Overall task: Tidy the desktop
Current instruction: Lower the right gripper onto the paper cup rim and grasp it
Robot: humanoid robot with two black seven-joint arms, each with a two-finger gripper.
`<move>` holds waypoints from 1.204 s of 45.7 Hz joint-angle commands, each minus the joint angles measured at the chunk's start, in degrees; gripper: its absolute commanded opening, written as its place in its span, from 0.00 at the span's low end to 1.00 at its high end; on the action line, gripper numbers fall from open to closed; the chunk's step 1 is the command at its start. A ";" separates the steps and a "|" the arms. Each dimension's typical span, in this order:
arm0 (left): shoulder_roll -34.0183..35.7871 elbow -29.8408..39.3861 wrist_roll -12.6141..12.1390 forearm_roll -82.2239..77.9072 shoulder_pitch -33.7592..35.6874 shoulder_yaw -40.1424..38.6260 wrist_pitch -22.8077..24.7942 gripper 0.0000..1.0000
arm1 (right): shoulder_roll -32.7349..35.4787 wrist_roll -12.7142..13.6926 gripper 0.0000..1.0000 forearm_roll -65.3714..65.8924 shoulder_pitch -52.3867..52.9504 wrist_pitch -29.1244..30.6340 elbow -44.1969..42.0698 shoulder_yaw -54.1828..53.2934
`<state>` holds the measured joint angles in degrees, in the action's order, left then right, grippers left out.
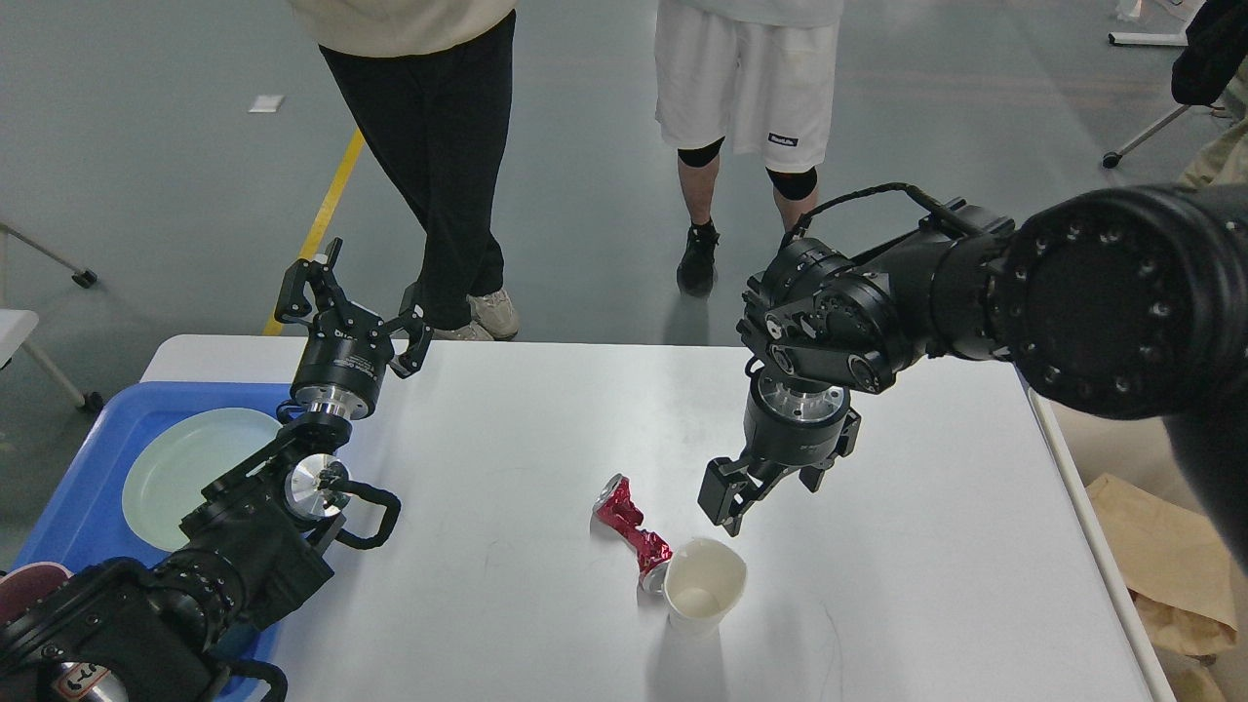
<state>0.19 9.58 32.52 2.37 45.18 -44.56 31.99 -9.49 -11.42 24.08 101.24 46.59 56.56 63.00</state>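
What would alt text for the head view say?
A right gripper hangs open just above a white paper cup and a crushed red can on a white desktop. The left gripper is raised, open, near a blue tray.

Crushed red can (632, 531) touching white paper cup (704, 586); pale plate (190, 476) in blue tray (88, 507).

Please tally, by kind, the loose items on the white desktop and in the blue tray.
Crushed red can: 1
White paper cup: 1
Pale green plate, in the blue tray: 1
Dark red cup, at the view's edge: 1
Total: 4
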 commanded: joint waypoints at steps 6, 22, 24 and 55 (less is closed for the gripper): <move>0.08 0.00 0.00 0.00 0.00 0.00 0.00 0.97 | -0.17 0.08 1.00 -0.09 -0.95 -0.01 -0.13 -2.53; -0.01 0.00 0.00 0.00 0.00 0.00 0.00 0.97 | -1.58 0.17 1.00 0.00 -4.38 -1.24 -2.33 -3.14; -0.01 0.00 0.00 0.00 0.00 0.00 0.00 0.97 | -1.58 0.17 1.00 0.00 -4.73 -1.51 -2.42 -3.14; -0.01 0.00 0.00 0.00 0.00 0.00 0.00 0.97 | -1.14 0.08 1.00 0.00 -11.67 -3.26 -7.96 -2.88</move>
<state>0.17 9.58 32.51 2.37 45.18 -44.56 31.99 -10.82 -11.33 24.00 90.84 43.71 49.37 59.95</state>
